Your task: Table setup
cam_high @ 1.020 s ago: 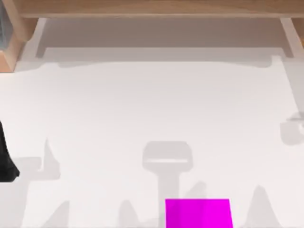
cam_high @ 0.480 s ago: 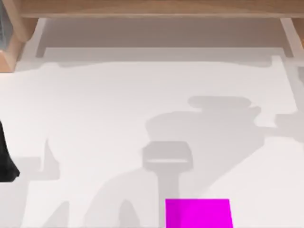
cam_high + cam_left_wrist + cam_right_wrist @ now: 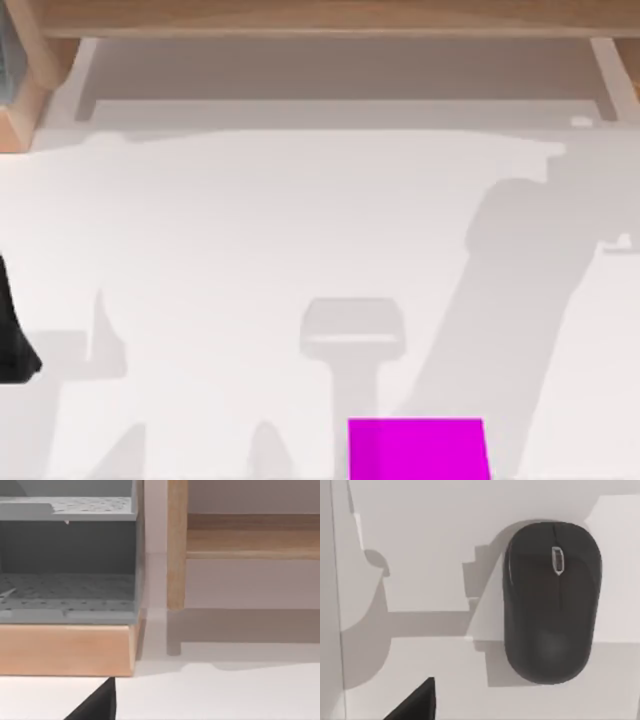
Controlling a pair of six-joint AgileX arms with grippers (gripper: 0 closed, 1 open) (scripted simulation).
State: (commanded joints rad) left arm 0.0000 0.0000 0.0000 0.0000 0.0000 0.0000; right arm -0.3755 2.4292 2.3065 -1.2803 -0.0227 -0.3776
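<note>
1. Hanging over a black mouse (image 3: 552,602), the right arm faces straight down at it. The right gripper (image 3: 415,702) shows as one dark, sharp-cornered wedge, and I cannot tell whether its grip is wide or closed, or whether it has hold of anything.
2. The left arm (image 3: 12,330) is a black, tapering shape at the table's left edge, well to the left of the magenta pad (image 3: 417,448) and a little farther back than it.
3. The left wrist camera looks level across the tabletop. The left gripper (image 3: 97,705) is again just a dark wedge, so its opening cannot be told either.
4. The table (image 3: 250,220) is a broad, flat, matte white surface that surrounds the magenta pad on the left, right and far sides. Soft grey shadows lie across it, the widest slanting up and away just right of the pad.
5. The pad is a flat, saturated magenta rectangle with crisp edges, lying at the near edge of the table.
6. The mouse is smooth, rounded and oval, with a pale-rimmed scroll wheel (image 3: 557,560). It rests on the white top, and its place relative to the pad cannot be told.
7. A light-brown wooden frame (image 3: 320,18) runs along the table's far side, opposite the pad.
8. The left wrist view shows a grey shelf unit (image 3: 67,560) with perforated panels on a pale wooden base (image 3: 65,650), beside a slim upright wooden post (image 3: 176,545).
</note>
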